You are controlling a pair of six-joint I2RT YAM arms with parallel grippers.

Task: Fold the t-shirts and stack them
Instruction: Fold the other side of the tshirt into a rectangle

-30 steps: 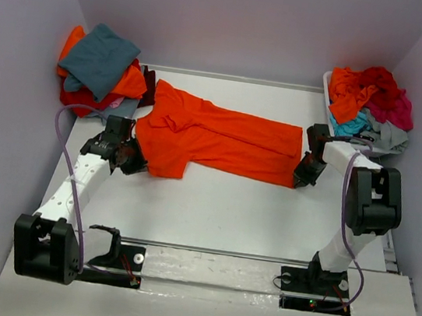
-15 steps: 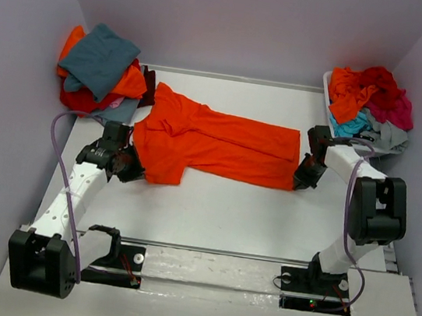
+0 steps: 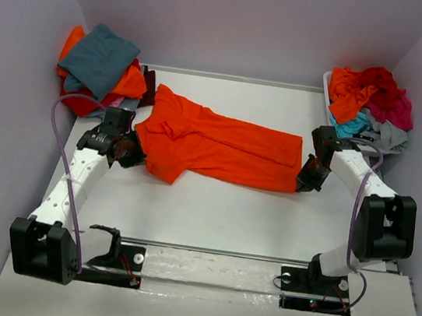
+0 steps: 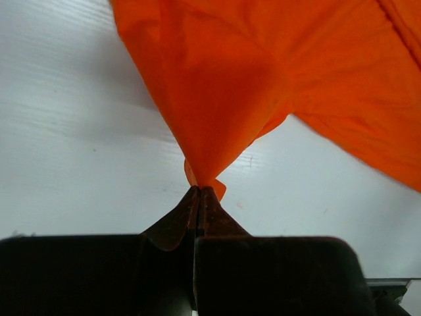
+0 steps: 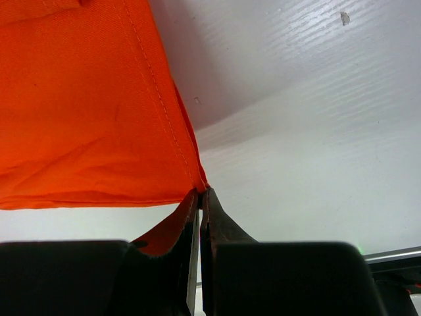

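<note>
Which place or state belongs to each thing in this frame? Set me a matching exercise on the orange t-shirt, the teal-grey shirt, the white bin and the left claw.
Things:
1. orange t-shirt
2. teal-grey shirt
3. white bin
4. left claw

Places or states:
A. on top of the pile in the far left corner
B. at the far right, heaped with unfolded shirts
C. stretched across the middle of the table
D. shut on a corner of the orange t-shirt

Pairs: 1-C, 2-A, 3-B, 4-D
</note>
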